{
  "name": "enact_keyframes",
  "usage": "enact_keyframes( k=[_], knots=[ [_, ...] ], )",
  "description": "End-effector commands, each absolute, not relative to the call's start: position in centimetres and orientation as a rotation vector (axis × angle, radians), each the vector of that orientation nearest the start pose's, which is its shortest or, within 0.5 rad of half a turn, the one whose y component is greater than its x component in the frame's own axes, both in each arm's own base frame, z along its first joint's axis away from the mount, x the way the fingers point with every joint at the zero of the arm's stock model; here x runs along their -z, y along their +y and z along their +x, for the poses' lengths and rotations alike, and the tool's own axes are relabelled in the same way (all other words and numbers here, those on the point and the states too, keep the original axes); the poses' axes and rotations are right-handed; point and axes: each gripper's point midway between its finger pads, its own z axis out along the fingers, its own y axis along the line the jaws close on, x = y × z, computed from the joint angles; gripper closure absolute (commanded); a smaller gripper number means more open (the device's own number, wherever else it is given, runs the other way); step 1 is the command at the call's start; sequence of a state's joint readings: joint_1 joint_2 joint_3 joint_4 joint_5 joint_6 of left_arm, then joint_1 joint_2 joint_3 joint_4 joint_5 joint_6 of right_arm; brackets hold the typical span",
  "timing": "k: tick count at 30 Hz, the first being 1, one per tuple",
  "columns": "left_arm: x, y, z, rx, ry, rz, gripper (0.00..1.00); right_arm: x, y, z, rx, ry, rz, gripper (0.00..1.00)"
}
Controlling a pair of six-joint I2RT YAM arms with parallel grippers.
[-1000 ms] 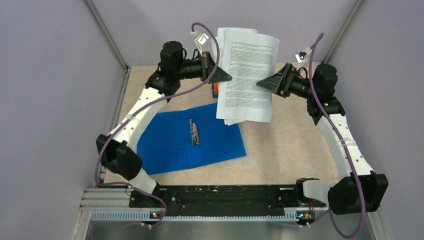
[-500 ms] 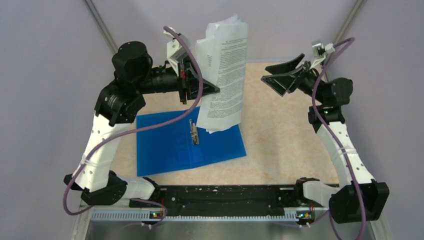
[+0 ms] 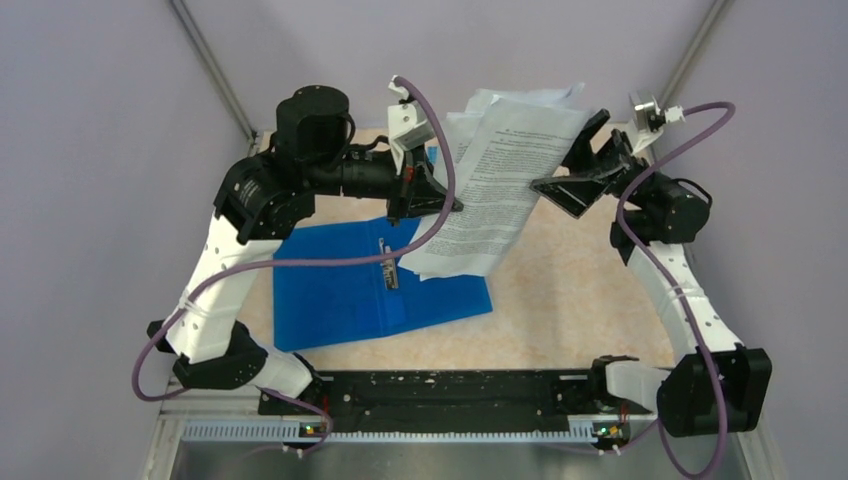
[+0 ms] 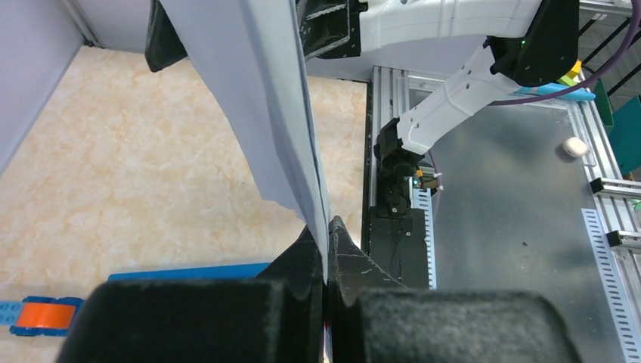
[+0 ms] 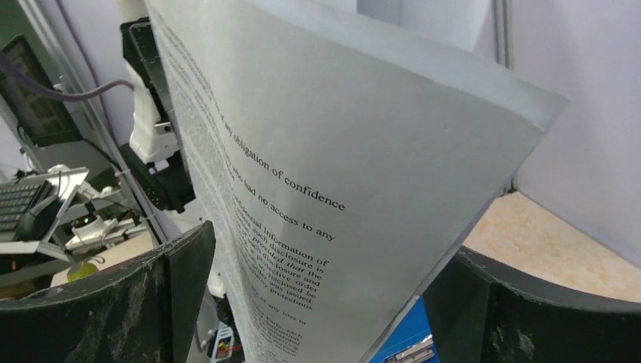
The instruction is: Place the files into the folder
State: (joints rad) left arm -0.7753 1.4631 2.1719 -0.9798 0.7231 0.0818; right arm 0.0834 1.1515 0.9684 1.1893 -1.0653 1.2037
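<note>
- Mounting rail (image 3: pixel 440 390): black, on the near side of the folder, running along the table's near edge. I see both arm bases bolted to it.
- Folder (image 3: pixel 340 290): bright blue, lying flat on the beige table (image 3: pixel 570 300). A metal clip (image 3: pixel 388 268) shows near its middle. The near half is uncovered, and the far right corner is overhung by paper.
- Files (image 3: pixel 495 185): a thin stack of white printed sheets held in the air above the folder's far right corner. It is tilted, with its low corner hanging over the folder and its top leaning away to the right. The sheets curve and their top corners fan apart.
- Left gripper (image 3: pixel 450 205): above the folder's far edge. Its fingers are pressed tight together on the left edge of the files, and my left wrist view shows the sheets pinched between the tips.
- Right gripper (image 3: pixel 572 165): up in the air, off beyond the folder's right side. Its jaws are spread wide with the right edge of the files between them. I cannot tell whether either finger touches the paper.
- Small blue-and-orange object (image 4: pixel 34 312): on the table just beside the folder's far edge. Only part of it shows in my left wrist view.
</note>
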Motion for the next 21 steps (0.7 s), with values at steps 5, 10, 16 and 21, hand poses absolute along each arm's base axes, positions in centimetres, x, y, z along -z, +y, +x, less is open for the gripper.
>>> enact_keyframes(
  k=[5,10,16,21],
  knots=[
    [-52.5,-29.6,13.2,1.131,1.284,1.263,1.00,-47.2,20.1,18.8,-1.544,0.912,-0.874,0.01],
    [-53.3,-29.1,12.7,1.124,1.251,1.265,1.00,-47.6,21.0,18.7,-1.551,0.885,-0.898,0.01],
    [-53.4,-28.5,14.1,1.039,1.286,1.188,1.00,-48.4,21.4,18.1,-1.571,0.853,-0.922,0.01],
    [-53.1,-28.5,16.0,0.974,1.332,1.107,1.00,-48.8,22.0,16.6,-1.584,0.825,-0.971,0.03]
  ],
)
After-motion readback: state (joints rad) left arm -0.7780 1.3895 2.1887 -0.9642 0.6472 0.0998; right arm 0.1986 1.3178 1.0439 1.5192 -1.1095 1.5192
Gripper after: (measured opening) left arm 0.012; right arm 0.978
